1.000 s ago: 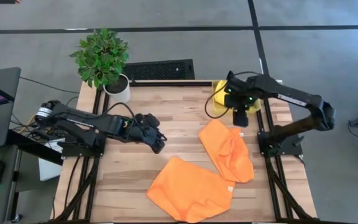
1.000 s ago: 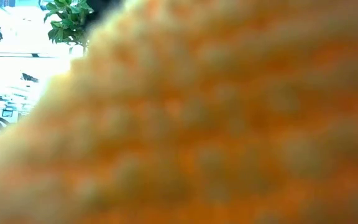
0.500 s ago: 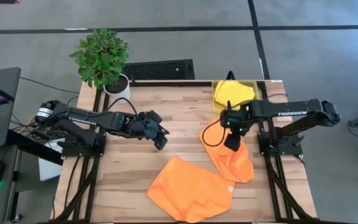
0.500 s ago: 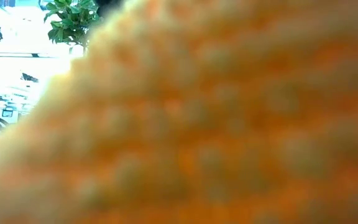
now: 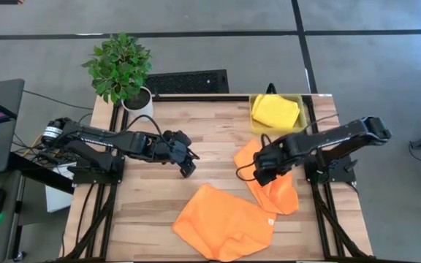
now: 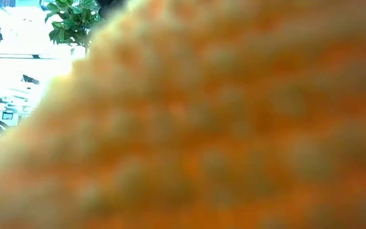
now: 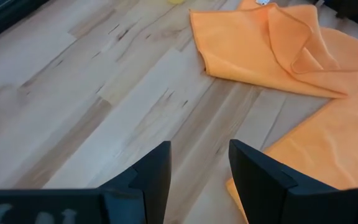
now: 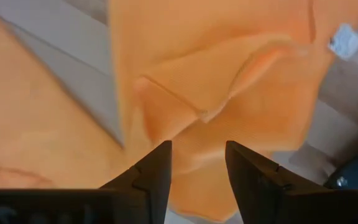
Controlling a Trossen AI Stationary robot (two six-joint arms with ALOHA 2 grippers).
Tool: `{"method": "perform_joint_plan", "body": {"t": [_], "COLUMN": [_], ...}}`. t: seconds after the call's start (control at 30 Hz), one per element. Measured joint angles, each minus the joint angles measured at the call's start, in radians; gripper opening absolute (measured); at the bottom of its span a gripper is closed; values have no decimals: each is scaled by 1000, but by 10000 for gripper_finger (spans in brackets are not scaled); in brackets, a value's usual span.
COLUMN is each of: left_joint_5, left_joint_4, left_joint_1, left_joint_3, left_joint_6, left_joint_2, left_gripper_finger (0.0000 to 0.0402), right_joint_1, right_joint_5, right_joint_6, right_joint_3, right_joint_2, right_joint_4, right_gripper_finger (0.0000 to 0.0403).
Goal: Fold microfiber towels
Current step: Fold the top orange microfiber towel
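We see one wooden desk [image 5: 145, 197] carrying everything, and on it we count two orange towels. The larger-looking orange towel [image 5: 224, 223] lies spread and a little rumpled at the desk's near edge, so close to the low camera that it fills that view. The second orange towel [image 5: 278, 191] lies crumpled toward the right side, its corner touching or overlapping the first, with a small white tag [image 8: 345, 40] showing on it.

We count one yellow bin [image 5: 300, 102] at the far right corner of the desk, and in it sits one folded bright yellow towel [image 5: 275, 111]. We see no pink cloth in any view.

One potted plant [image 5: 121, 71] stands on the desk's far left corner.

We count two arms. The right gripper [image 5: 262, 174] hangs over the second orange towel, its fingers [image 8: 154, 171] spread with a gap between them and nothing pinched. The left gripper [image 5: 188, 168] waits over bare wood left of the towels, its fingers [image 7: 151, 171] likewise spread and empty.
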Motion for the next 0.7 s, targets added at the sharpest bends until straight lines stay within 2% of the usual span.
{"method": "perform_joint_plan", "body": {"t": [0.17, 0.43, 0.7], "left_joint_5": [1, 33, 34], "left_joint_4": [0, -1, -6], "left_joint_1": [0, 0, 0], "left_joint_3": [0, 0, 0], "left_joint_6": [21, 42, 42], "left_joint_2": [0, 0, 0], "left_gripper_finger": [154, 154, 154], "right_joint_1": [22, -3, -27], "right_joint_5": [14, 59, 71], "right_joint_6": [9, 6, -116], "right_joint_3": [0, 0, 1], "right_joint_2": [105, 202, 280], "right_joint_4": [2, 1, 10], "right_gripper_finger": [180, 184, 177]}}
